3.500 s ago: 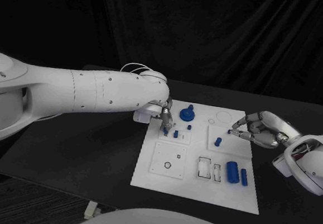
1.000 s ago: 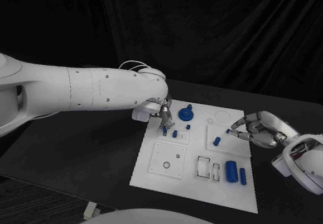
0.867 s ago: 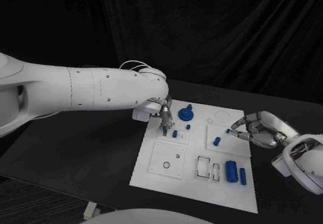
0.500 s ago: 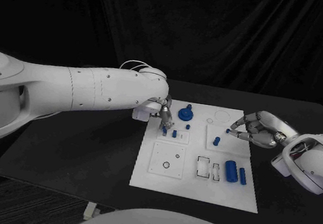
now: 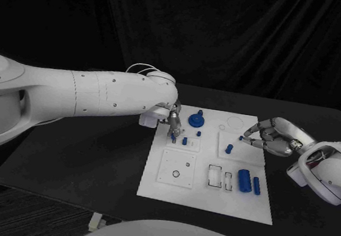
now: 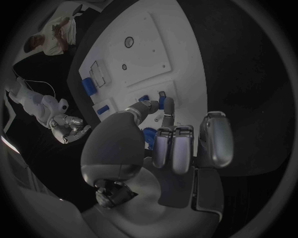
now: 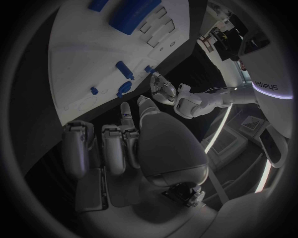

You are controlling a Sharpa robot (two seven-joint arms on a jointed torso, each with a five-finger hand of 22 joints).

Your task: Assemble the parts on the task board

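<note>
The white task board (image 5: 208, 188) lies mid-table. My left hand (image 5: 167, 119) hovers over the board's far left corner and pinches a small blue peg (image 5: 174, 135) between thumb and finger, its tip down near the board; the same blue peg (image 6: 161, 102) shows in the left wrist view. Two short blue pegs (image 5: 185, 140) stand beside it. My right hand (image 5: 272, 137) sits at the board's far right edge, fingers curled, holding nothing, well above a small blue part (image 5: 241, 138) on the board. Another blue part (image 5: 228, 149) stands below it.
A round blue gear-like part (image 5: 197, 120) stands at the board's back. A thick blue cylinder (image 5: 245, 180) and a thinner one (image 5: 257, 185) lie at the right side. Empty rectangular slots (image 5: 215, 173) and a square plate with holes (image 5: 177, 168) sit nearer me.
</note>
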